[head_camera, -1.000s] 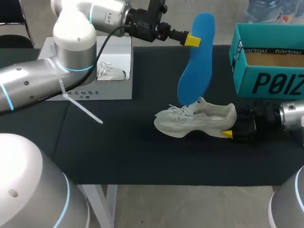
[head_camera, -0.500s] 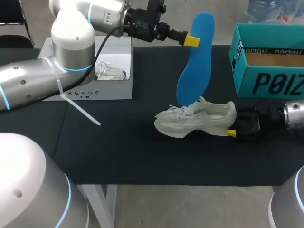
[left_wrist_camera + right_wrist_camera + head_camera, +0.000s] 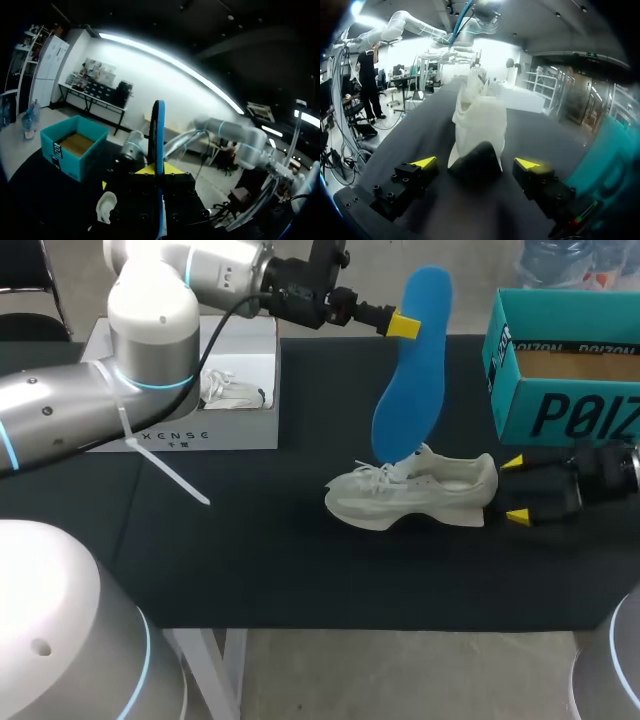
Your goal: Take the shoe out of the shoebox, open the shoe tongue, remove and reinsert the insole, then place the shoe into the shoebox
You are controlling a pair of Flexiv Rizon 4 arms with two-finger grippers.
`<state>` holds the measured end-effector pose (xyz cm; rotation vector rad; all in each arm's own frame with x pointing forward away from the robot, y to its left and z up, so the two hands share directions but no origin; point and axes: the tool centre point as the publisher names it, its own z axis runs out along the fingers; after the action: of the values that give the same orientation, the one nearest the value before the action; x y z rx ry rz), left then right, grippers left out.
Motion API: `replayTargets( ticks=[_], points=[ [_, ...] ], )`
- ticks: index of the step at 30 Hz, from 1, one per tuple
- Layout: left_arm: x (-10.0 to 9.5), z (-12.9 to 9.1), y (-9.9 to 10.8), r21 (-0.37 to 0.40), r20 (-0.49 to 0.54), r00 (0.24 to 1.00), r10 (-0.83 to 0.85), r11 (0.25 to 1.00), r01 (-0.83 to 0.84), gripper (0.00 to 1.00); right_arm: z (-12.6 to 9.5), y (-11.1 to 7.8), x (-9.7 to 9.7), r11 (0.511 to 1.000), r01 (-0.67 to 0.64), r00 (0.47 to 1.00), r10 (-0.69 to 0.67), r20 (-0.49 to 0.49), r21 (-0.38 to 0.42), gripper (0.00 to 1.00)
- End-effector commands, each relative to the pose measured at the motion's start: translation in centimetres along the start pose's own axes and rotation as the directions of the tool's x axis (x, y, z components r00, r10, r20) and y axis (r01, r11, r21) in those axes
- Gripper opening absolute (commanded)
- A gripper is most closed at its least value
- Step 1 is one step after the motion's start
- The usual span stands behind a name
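My left gripper (image 3: pixel 405 325) is shut on the top end of the blue insole (image 3: pixel 412 360), holding it upright above the table. The insole's lower tip dips into the opening of the white shoe (image 3: pixel 415 492), which stands on its sole on the black table. In the left wrist view the insole (image 3: pixel 159 131) shows edge-on between the shut fingers. My right gripper (image 3: pixel 514 489) stands open just behind the heel. In the right wrist view the shoe's heel (image 3: pixel 479 125) lies ahead of the open gripper (image 3: pixel 475 163), with gaps to both fingers.
The open teal shoebox (image 3: pixel 560 375) stands at the back right, close above my right gripper; it also shows in the left wrist view (image 3: pixel 72 146). A white box (image 3: pixel 235 415) holding another white shoe (image 3: pixel 232 390) stands at the back left under my left arm.
My right gripper has let go of the shoe's heel, opened wide and drawn back to the right. The left arm and insole have stayed put.
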<state>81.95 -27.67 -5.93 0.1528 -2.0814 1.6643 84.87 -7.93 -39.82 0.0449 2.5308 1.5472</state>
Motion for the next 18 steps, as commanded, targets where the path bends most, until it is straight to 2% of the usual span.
replayTargets(
  ticks=[1,9,18],
  points=[
    [0.0,0.0,0.1,0.002,0.002,1.0,0.001,1.0,-0.001,0.0,-2.0,1.6,0.6,0.993,-0.007,1.0,0.008,-0.01,0.12,1.0],
    [0.0,0.0,0.1,0.002,0.002,1.0,0.001,1.0,-0.001,0.0,-3.9,3.6,1.2,0.966,0.005,1.0,0.0,-0.021,0.257,1.0],
    [0.0,0.0,0.1,0.002,0.002,1.0,0.001,1.0,-0.001,0.0,-5.6,4.3,2.0,0.966,0.029,1.0,-0.031,0.005,0.258,1.0]
  ],
)
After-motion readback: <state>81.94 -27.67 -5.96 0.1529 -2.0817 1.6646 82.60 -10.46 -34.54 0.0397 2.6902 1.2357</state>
